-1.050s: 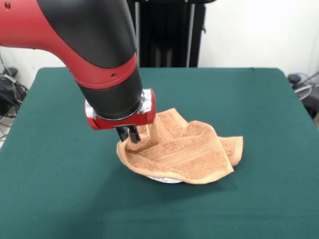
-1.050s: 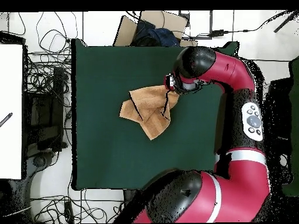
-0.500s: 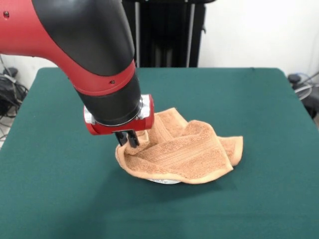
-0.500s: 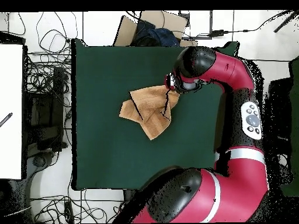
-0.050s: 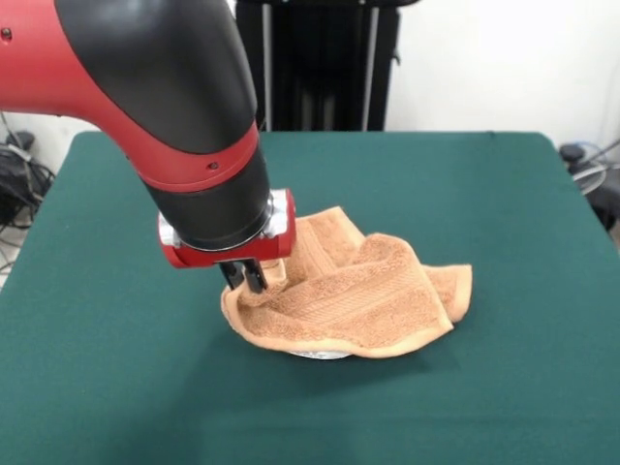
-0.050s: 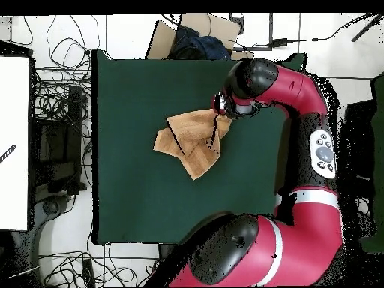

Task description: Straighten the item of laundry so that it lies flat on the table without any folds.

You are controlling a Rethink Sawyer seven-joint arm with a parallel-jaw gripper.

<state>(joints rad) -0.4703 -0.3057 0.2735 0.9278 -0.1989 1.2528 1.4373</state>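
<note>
Several folds remain in the towel [image 5: 354, 300], which sits bunched near the middle of the desk [image 5: 116, 387], so little flattening looks done. At its nine o'clock corner in the front view, the claw [image 5: 244, 277] pinches the cloth with fingers narrow; spreading is left.

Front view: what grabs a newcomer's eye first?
The big red and black arm fills the upper left, its gripper shut on the towel at that towel's left edge. The orange-brown towel sits crumpled, in folds, mid-table, one lifted edge curling above the green top.
</note>
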